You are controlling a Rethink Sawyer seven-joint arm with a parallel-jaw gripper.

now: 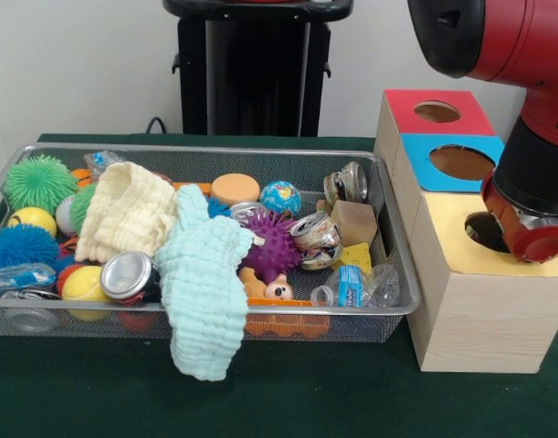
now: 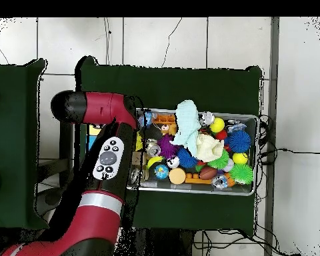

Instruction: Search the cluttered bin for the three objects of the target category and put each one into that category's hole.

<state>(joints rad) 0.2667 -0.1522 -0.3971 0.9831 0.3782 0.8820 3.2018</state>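
1. The red arm [image 1: 525,137] comes down at the right of the front view and ends over the yellow-topped section of the wooden box [image 1: 479,310], right at its hole [image 1: 484,230]. The hole's edge and the arm's lower end overlap, so I cannot tell whether the gripper is open, closed or holding something.
2. The red hole [image 1: 436,112] and blue hole [image 1: 461,162] behind it look empty from here.
3. The mesh bin [image 1: 388,306], centre-left, is crowded: crushed cans [image 1: 128,274], spiky balls [image 1: 272,246], a wooden block [image 1: 354,222], a yellow cloth [image 1: 125,212] and a pale green cloth [image 1: 204,292] spilling over its front rim.
4. My judgement: a drop at the yellow hole may be under way, but which category is wanted, and how many pieces are already in, does not show.
5. In the overhead view the arm covers the box at centre-left.
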